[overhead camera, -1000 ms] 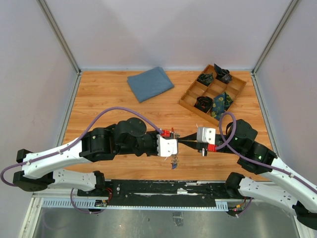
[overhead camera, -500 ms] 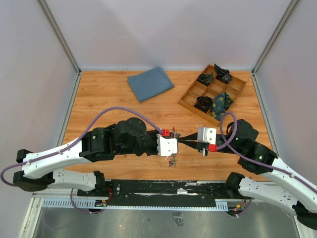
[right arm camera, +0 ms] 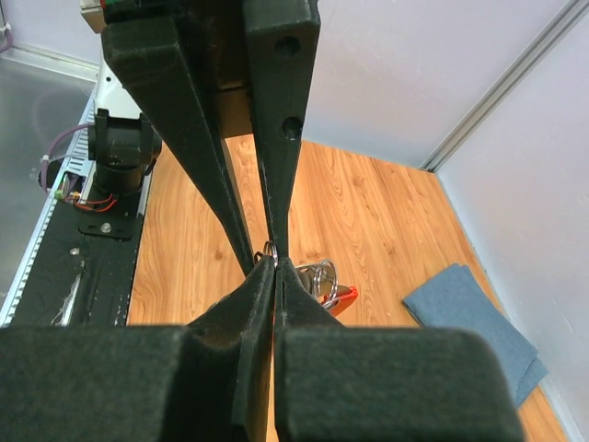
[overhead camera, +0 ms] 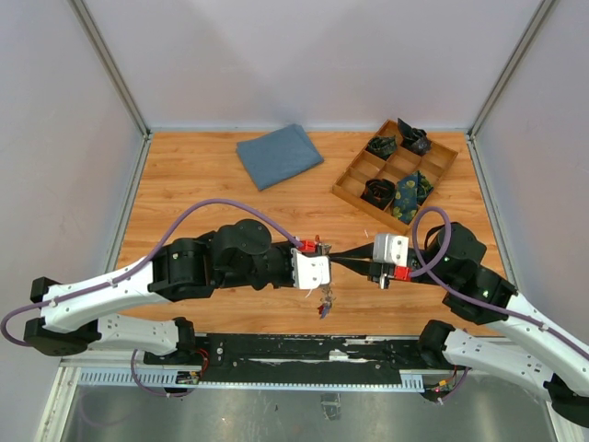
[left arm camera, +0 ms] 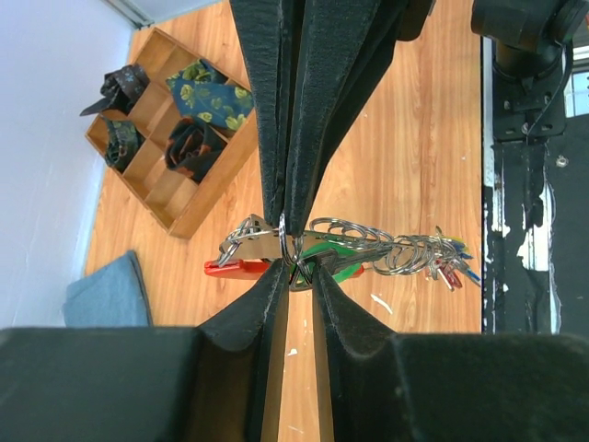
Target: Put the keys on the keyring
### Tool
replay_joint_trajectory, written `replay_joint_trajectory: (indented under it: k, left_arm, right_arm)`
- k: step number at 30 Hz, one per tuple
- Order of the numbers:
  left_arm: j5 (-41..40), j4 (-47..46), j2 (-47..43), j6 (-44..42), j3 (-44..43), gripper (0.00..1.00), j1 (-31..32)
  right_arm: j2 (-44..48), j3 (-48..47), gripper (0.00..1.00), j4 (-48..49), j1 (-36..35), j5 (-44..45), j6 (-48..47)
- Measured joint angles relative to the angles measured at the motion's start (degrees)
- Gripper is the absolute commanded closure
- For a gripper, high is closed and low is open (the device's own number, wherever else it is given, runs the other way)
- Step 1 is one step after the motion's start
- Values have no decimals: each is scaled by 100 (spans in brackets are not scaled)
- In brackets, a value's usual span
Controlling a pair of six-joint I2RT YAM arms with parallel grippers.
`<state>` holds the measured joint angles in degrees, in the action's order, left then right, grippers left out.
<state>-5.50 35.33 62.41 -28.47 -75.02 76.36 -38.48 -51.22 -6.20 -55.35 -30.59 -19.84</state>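
The keys (left arm camera: 440,261) are a silver bunch strung on wire rings. In the left wrist view they trail off at 3 o'clock from the pinch point, and from above they dangle at 6 o'clock under it. A flat red tag pokes out at 9 o'clock, just beside the pinch. The left gripper (left arm camera: 296,276) is clenched on the keys at their rings. The right gripper (right arm camera: 271,265) sits nose to nose with it, clamped on a small silver ring (right arm camera: 269,247). Out on the bench (overhead camera: 184,184), the wooden tray (overhead camera: 348,184) is at 1 o'clock and the blue cloth (overhead camera: 279,155) at 11.
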Motion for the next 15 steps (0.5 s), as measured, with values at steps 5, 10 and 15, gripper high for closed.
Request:
replay_joint_trajectory:
  k: [5, 10, 15]
  left_arm:
    - [-28, -181, -79, 26, 37, 79, 0]
    - [-52, -330, -177, 59, 96, 79, 0]
    - [-92, -476, -240, 94, 129, 73, 0]
  right_arm:
    - [28, 118, 100, 393, 0, 22, 173]
    - [74, 284, 100, 780, 0, 101, 321]
    - [98, 439, 100, 1172, 0, 219, 514]
